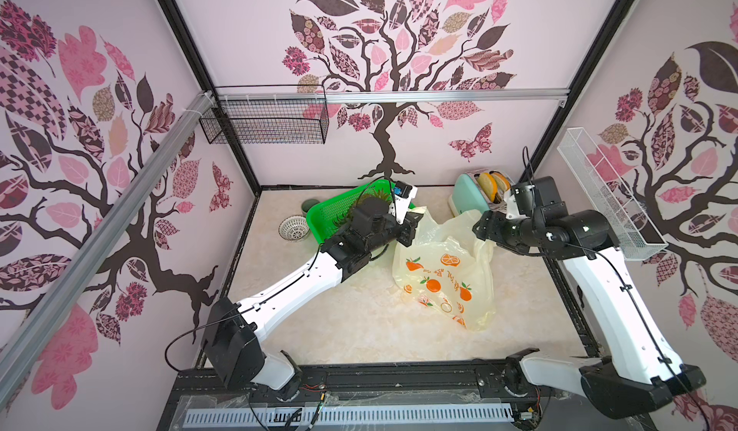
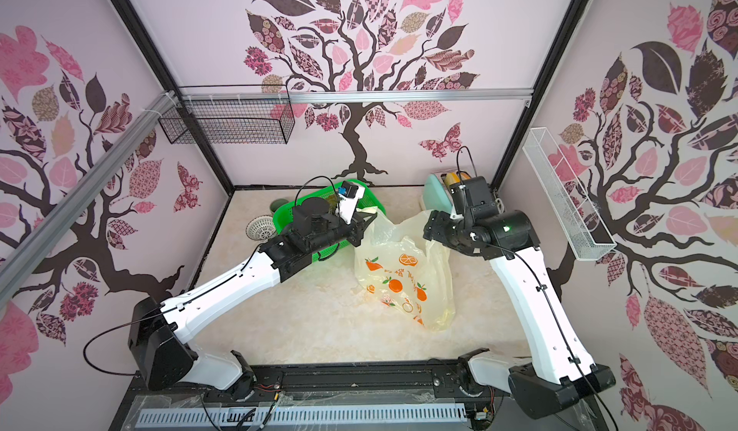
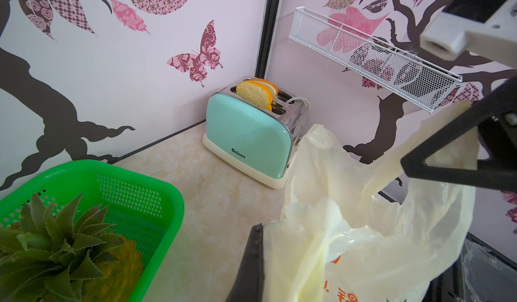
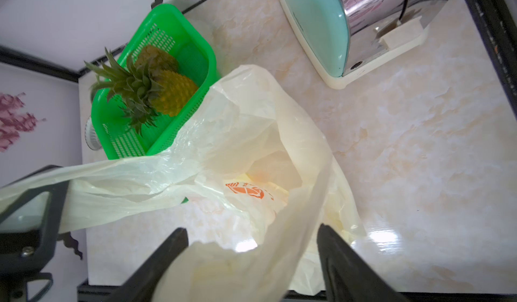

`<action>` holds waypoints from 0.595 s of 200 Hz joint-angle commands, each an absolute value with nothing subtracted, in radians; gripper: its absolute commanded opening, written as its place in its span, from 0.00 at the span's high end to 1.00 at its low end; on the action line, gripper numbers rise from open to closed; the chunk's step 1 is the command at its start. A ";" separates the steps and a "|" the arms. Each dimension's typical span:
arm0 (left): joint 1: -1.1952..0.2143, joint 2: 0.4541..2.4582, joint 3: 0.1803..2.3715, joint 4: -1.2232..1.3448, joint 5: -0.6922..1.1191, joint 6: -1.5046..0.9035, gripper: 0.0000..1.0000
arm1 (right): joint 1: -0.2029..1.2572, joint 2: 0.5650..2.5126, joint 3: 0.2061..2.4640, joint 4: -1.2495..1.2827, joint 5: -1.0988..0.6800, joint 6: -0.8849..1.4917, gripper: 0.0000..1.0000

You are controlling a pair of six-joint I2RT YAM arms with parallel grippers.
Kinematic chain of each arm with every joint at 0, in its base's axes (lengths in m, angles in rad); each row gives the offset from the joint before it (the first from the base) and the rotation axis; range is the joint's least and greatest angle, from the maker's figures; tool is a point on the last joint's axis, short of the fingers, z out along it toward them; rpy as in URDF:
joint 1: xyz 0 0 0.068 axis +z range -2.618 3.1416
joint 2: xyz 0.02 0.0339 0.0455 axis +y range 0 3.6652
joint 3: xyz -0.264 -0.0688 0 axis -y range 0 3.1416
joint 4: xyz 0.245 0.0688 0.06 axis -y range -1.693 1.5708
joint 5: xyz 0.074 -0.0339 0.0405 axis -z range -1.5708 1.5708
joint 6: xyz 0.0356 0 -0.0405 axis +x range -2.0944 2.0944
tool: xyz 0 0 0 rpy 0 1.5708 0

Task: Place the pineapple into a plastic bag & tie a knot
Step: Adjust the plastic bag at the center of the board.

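**Desk:** What writing can be read?

**Photo:** "Belinee" is printed in dark letters on the mint-green toaster (image 3: 246, 135). Orange fruits and orange Chinese characters (too small to be read) are printed on the plastic bag (image 1: 439, 277).

**Desk:** How are the jaws set?

**Photo:** The left gripper (image 1: 412, 227) is pressed together on one handle of the bag, which is drawn taut from it in the right wrist view. The right gripper (image 4: 251, 229) is seen with its jaws spread wide. The bag's film is draped between them, and whether it is touched cannot be told.

**Desk:** Where is the bag found?

**Photo:** It is hung from the left gripper over the marble-patterned table (image 1: 359, 329), with its mouth lifted between the two grippers. The pineapple (image 4: 176, 93) is laid on its side in the green basket (image 4: 126, 144), just beside the bag's mouth.

**Desk:** What stands around?

**Photo:** Two bread slices (image 3: 256, 92) are stood in the toaster at the back corner, behind the bag. A white strainer (image 1: 294, 228) is set by the basket, which is partly hidden by the left arm in both top views.
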State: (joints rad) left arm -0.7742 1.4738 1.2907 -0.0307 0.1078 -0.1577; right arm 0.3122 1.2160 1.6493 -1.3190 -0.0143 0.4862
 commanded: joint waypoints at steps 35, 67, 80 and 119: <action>-0.779 1.464 1.308 0.015 0.077 -0.166 1.00 | 0.316 1.241 1.669 -1.271 0.060 0.430 0.83; -0.779 1.521 1.449 0.094 0.011 -0.142 1.00 | 0.317 1.289 1.897 -1.178 0.031 0.298 1.00; -0.779 1.531 1.525 0.150 0.000 -0.130 1.00 | 0.317 1.269 1.980 -1.085 -0.009 0.215 1.00; -0.785 1.412 1.375 0.321 0.035 -0.149 1.00 | 0.317 0.902 1.481 -0.568 -0.185 0.077 1.00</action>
